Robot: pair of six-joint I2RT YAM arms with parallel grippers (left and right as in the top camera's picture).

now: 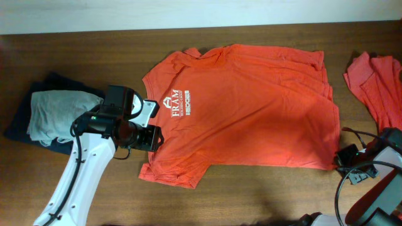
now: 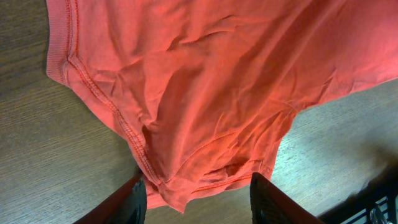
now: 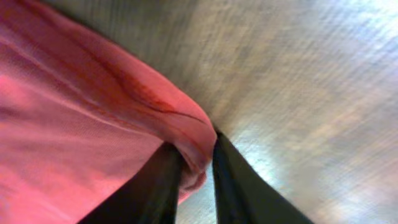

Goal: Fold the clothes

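An orange-red T-shirt [image 1: 251,107] with a white FRAM logo lies spread across the wooden table. My left gripper [image 1: 152,139] is at its left edge. In the left wrist view the gripper [image 2: 199,200] stands open, and a seamed corner of the T-shirt [image 2: 205,93] lies on the table below the two fingers without being pinched. My right gripper [image 1: 342,158] is at the shirt's lower right corner. In the right wrist view the gripper [image 3: 199,171] is shut on a rolled fold of the T-shirt's edge [image 3: 93,124].
A second orange-red garment [image 1: 377,78] lies crumpled at the far right edge. Folded pale grey and navy garments [image 1: 53,116] are stacked at the left, beside my left arm. Bare wooden table [image 1: 251,194] runs along the front.
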